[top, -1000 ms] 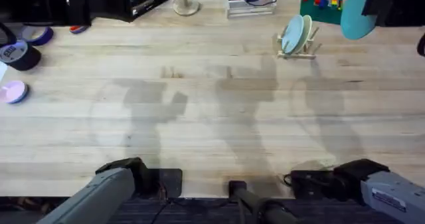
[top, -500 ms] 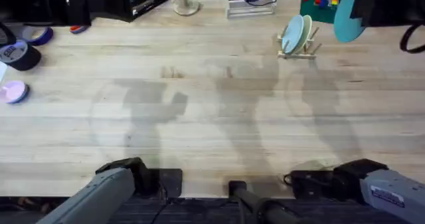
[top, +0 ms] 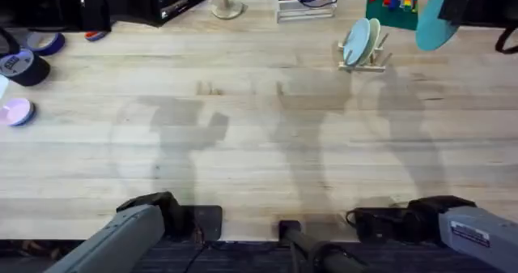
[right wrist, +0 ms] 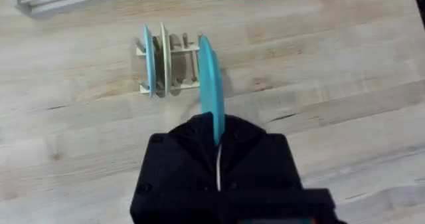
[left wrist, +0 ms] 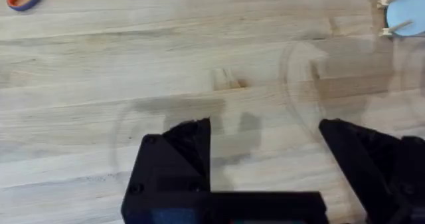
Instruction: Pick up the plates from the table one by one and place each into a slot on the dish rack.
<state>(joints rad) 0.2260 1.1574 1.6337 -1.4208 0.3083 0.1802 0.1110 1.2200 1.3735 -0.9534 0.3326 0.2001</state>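
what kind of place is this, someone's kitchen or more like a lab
Most likely a lab or workshop bench, not a kitchen. Two robot arms sit at a plain wooden table, tape rolls lie at its far left, and the small dish rack stands alone as a test prop, with no sink or counter.

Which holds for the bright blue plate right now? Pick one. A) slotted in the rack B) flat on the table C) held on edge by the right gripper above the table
C: the right gripper clamps the bright blue plate on edge, short of the dish rack.
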